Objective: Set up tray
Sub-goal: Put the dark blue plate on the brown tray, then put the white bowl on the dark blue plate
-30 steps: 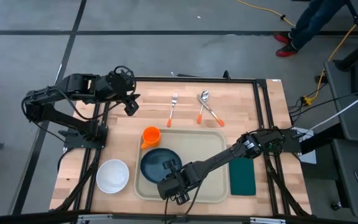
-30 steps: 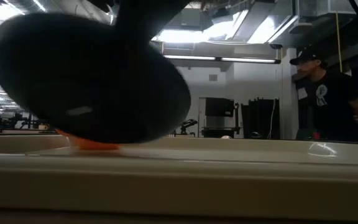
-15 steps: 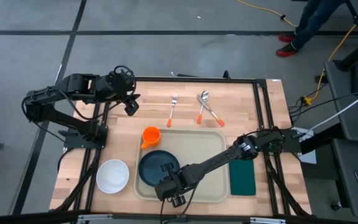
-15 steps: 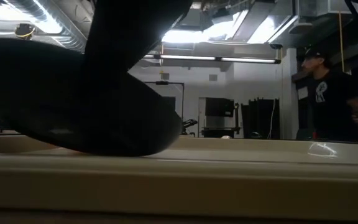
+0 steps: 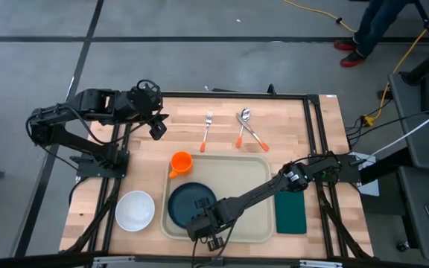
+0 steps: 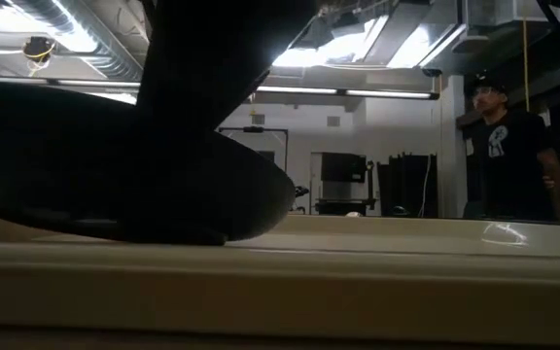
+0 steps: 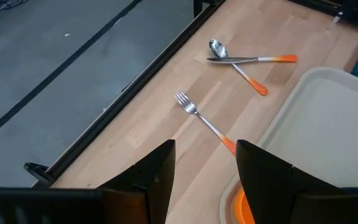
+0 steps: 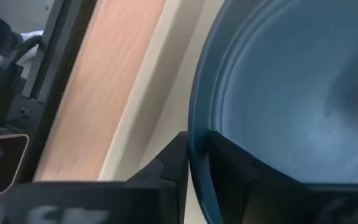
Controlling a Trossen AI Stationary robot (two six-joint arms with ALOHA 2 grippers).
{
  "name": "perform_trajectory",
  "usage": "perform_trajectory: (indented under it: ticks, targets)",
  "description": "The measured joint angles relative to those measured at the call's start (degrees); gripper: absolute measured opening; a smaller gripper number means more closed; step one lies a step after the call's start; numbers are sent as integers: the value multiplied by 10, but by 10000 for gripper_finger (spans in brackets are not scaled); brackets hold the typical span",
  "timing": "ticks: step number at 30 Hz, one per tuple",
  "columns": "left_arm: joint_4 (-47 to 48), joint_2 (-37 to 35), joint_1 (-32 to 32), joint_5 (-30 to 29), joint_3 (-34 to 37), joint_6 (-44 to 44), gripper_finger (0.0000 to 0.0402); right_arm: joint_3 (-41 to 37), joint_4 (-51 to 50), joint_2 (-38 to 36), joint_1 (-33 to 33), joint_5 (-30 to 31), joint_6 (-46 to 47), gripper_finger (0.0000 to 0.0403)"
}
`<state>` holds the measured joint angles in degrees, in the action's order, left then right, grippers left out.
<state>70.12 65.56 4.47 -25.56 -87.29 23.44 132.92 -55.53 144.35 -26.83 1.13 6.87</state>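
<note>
A dark blue round plate (image 5: 192,202) lies in the left half of the beige tray (image 5: 252,216). My right gripper (image 5: 211,238) is at the plate's near edge and opening around its rim. In the low view the plate (image 6: 115,165) sits low and nearly level on the tray (image 6: 358,282). My left gripper (image 5: 156,128) hangs open above the table's far left, over bare wood near the fork (image 7: 201,118), touching nothing. My right gripper is letting go of the plate's near rim (image 8: 195,127), still between its two fingers, one finger (image 8: 229,165) on the plate's inner face and the other (image 8: 169,168) outside the rim. The fingers slant down from the table's near side. The plate lies almost flat on the tray.
An orange cup (image 5: 180,162) stands in the tray's far left corner and a white bowl (image 5: 135,210) to its left. A fork (image 5: 207,130), spoon and knife (image 5: 248,132) lie on the far side. A green napkin (image 5: 290,212) lies right of the tray. A person (image 6: 513,146) stands beyond the table.
My right gripper has sunk toward the tray with the plate. The plate was tilted and lifted, with the orange cup showing under it in the low view. It now lies low and nearly level on the tray.
</note>
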Motion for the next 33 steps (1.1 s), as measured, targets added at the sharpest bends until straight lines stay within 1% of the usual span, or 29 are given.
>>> perform_trajectory:
  ticks: [3, 6, 12, 15, 19, 23, 25, 27, 30, 33]
  targets:
    - [0, 0, -4, -2, 0, 3, 164, 0, 7, 0, 0, -1, 2, 80]
    - [0, 0, -6, -3, 0, 4, 164, 0, 13, 0, 0, -2, -1, 102]
    - [0, 0, -6, -3, 0, 9, 164, 0, 7, 0, 1, -1, 2, 169]
    - [0, 0, -6, -3, 0, 7, 164, 11, -25, -4, 4, 8, 2, 201]
    - [12, 0, -6, 11, 0, -13, 164, 16, -52, -42, 8, 63, 1, 226]
    - [73, -2, -14, 92, 0, -2, 164, 20, -112, -93, 11, 165, 17, 231]
    - [111, -3, -46, 121, 9, 31, 164, 19, -152, -120, 11, 221, 49, 228]
    - [145, -3, -98, 128, 26, 81, 164, 19, -202, -151, 10, 267, 92, 225]
    - [162, -6, -196, 119, 54, 184, 164, 19, -285, -191, 10, 316, 165, 224]
    - [156, -2, -303, 87, 78, 308, 164, 16, -352, -225, 5, 368, 215, 224]
